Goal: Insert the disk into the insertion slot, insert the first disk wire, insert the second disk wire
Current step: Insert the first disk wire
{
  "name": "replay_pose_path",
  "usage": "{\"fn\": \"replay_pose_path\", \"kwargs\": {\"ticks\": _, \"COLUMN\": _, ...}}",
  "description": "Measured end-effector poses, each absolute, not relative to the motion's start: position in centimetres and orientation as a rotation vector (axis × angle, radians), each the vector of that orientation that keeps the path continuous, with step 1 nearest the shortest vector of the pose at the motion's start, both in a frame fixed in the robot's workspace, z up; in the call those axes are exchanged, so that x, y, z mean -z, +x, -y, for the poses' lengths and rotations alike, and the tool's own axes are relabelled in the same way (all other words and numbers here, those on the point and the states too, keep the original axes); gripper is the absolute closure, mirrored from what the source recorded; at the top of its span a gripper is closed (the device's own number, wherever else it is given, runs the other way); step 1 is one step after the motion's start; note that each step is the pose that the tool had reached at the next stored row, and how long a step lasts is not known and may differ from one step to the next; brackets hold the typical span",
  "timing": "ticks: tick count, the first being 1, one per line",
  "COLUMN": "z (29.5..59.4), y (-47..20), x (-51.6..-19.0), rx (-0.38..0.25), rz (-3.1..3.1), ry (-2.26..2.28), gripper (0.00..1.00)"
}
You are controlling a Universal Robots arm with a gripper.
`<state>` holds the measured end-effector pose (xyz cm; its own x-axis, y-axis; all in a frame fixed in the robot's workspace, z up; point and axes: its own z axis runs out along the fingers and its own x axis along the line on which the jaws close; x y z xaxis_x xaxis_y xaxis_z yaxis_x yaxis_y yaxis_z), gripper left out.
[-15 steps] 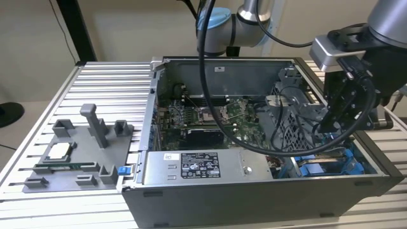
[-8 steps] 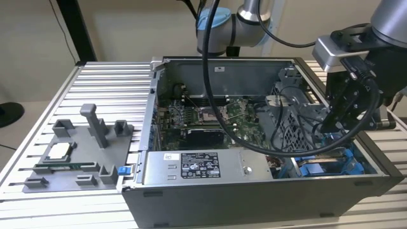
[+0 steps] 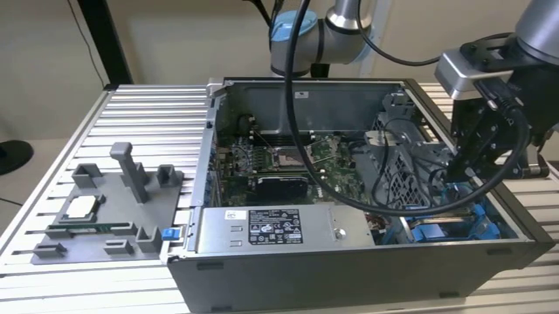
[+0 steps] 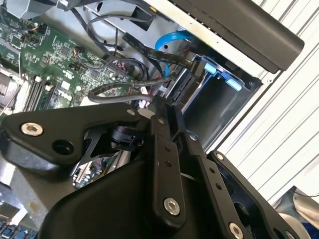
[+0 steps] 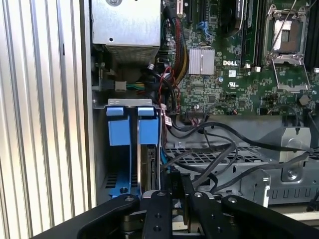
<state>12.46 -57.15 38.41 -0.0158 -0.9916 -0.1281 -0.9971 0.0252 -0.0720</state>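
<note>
Gripper [image 5: 174,194] tips partly hidden among cables [image 5: 224,149]; jaws seem clenched on one black wire [image 5: 174,180]. One disk [image 5: 148,167] stands in slot [image 5: 119,169], its lower end covered. Two blue tabs [image 5: 118,130] at slot mouth.

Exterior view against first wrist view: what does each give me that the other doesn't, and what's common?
Exterior view: the grey parts tray at that view's left of the computer case, and the arm above it. First wrist view: a close look into the insertion slot between its blue tabs, and black cables crossing the perforated cage. Both: the gripper, power supply and motherboard.
</note>
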Motion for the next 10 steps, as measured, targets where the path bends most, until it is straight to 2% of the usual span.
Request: {"fn": "replay_pose_path", "kwargs": {"ticks": 10, "z": 57.58, "y": 13.13, "x": -38.24, "rx": -0.058, "rz": -2.143, "ry": -2.099, "gripper": 1.00}}
